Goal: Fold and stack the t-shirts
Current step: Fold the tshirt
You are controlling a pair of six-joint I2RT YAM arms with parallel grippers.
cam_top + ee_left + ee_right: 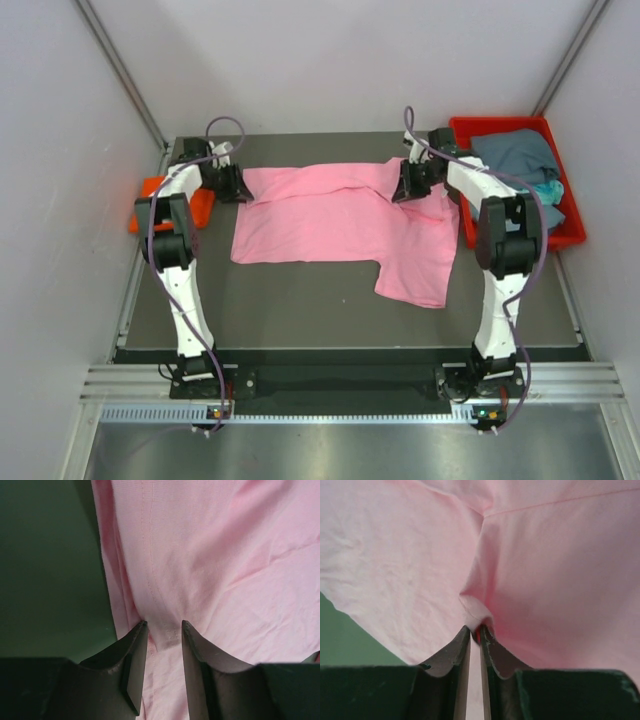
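Note:
A light pink t-shirt [340, 220] lies spread across the dark table, one part hanging toward the front right. My left gripper [232, 183] is at its back left corner. In the left wrist view the jaws stand a little apart astride the hem of the pink cloth [225, 555], so the gripper [163, 625] is open. My right gripper [408, 185] is at the shirt's back right. In the right wrist view it [475, 628] is shut, pinching a fold of the pink cloth [545, 555]. An orange tray [150, 195] lies at the table's left edge.
A red plastic tray [570, 235] stands at the back right. It holds a grey-blue shirt [515, 150] and a bit of teal cloth [548, 188]. Grey walls close in the left, right and back. The dark table [300, 300] shows in front of the pink shirt.

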